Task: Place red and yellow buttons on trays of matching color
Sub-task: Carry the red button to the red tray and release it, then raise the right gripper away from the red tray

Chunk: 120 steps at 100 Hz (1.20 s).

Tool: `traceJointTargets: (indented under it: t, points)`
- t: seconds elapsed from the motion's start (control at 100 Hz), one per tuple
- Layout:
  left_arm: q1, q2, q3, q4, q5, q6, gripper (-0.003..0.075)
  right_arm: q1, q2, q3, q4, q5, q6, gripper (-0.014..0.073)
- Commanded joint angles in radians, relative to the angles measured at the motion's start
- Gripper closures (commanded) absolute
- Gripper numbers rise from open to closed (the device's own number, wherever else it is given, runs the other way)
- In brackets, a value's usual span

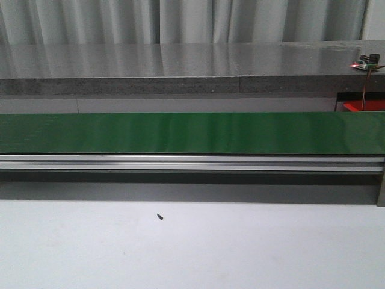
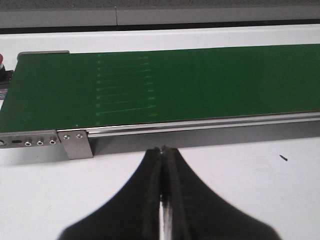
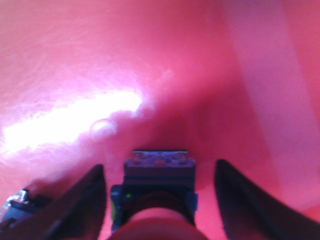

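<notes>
Only the right wrist view shows the button [image 3: 159,192], low in the frame on the red tray [image 3: 150,65], between the right gripper's [image 3: 159,200] wide-spread fingers, ungripped. The left gripper [image 2: 163,165] hangs pinched shut, empty, before the green belt [image 2: 200,80].

The left end effector [image 2: 163,150] has its two dark fingers [image 2: 145,200] pressed together, nothing between them, over the white bench [image 2: 50,200]. Just beyond its tips runs the long green belt [image 2: 200,85] on a metal rail [image 2: 200,126] (a small dark speck [image 2: 283,158] lies off to one side on the bench).
</notes>
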Motion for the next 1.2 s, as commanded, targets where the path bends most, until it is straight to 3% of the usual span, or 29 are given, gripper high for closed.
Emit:
traceJointTargets:
  t: [0.0, 0.26, 0.6, 0.91, 1.01, 1.19]
  points:
    - [-0.010, 0.001, -0.029, -0.022, -0.066, -0.002, 0.0740, -0.007, -0.072, -0.043, -0.015, 0.034, -0.008, 0.0048]
    - [-0.010, 0.001, -0.029, -0.022, -0.066, -0.002, 0.0740, -0.007, -0.087, -0.131, 0.000, 0.103, -0.008, 0.0053]
    - [-0.010, 0.001, -0.029, -0.022, -0.066, -0.002, 0.0740, -0.004, -0.234, -0.130, 0.006, 0.105, -0.008, 0.0053]
    - [-0.010, 0.001, -0.029, -0.022, -0.066, -0.002, 0.0740, 0.050, -0.450, 0.049, 0.000, 0.105, -0.008, 0.0060]
    - [-0.010, 0.001, -0.029, -0.022, -0.066, -0.002, 0.0740, 0.076, -0.515, 0.134, 0.000, 0.105, -0.008, 0.0155]
    - [-0.010, 0.001, -0.029, -0.022, -0.066, -0.002, 0.0740, 0.162, -0.615, 0.264, 0.006, 0.105, -0.008, 0.0433]
